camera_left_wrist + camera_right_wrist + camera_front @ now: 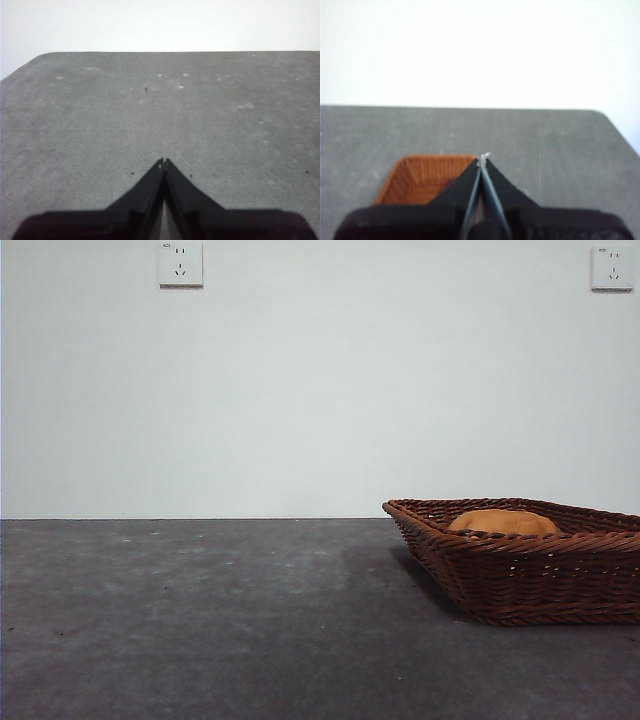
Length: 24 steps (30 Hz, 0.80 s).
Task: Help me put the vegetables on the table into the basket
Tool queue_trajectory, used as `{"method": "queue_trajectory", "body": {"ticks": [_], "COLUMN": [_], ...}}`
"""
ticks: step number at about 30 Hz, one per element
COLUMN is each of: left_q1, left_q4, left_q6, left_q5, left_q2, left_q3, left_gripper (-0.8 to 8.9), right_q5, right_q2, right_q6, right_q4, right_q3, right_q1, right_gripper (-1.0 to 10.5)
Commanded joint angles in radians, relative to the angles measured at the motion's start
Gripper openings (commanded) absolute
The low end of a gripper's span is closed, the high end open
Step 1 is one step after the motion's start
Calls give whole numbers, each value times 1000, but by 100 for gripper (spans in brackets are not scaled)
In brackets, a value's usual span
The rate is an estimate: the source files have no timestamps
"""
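Both sets of jaws pinched together w/ nothing between: left gripper over bare desk, right gripper above basket. We see the potato inside; corn and eggplant aren't visible. We'd check the basket interior before retracting further.

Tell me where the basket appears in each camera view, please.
Front view: basket at lower right, cut by the edge, potato inside.
Left wrist view: not in it.
Right wrist view: basket partly behind the shut right claw.
Shared landmark: the table.

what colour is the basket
Reddish-brown woven wicker; the basket shows best in the front view.
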Motion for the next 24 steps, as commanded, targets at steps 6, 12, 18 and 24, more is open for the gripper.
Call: {"method": "queue_trajectory", "body": {"ticks": [6,12,18,24], "left_q1": [3,3,3,3], "left_q4": [6,6,6,6], "left_q6": [-6,-6,-6,-6], "left_q5": [3,3,3,3], "left_q2": [0,1,5,7], "left_q3": [-10,-10,-10,-10], "left_gripper": [-3,-3,-3,-3], "right_q5": [12,11,11,12], "right_q2": [-188,-268,-328,-352], "right_q6": [67,88,88,80], "right_q4": [204,275,275,288], "right_q3": [-455,-656,-756,-773], "right_q1": [1,1,1,1], "right_gripper": [0,1,1,0]}}
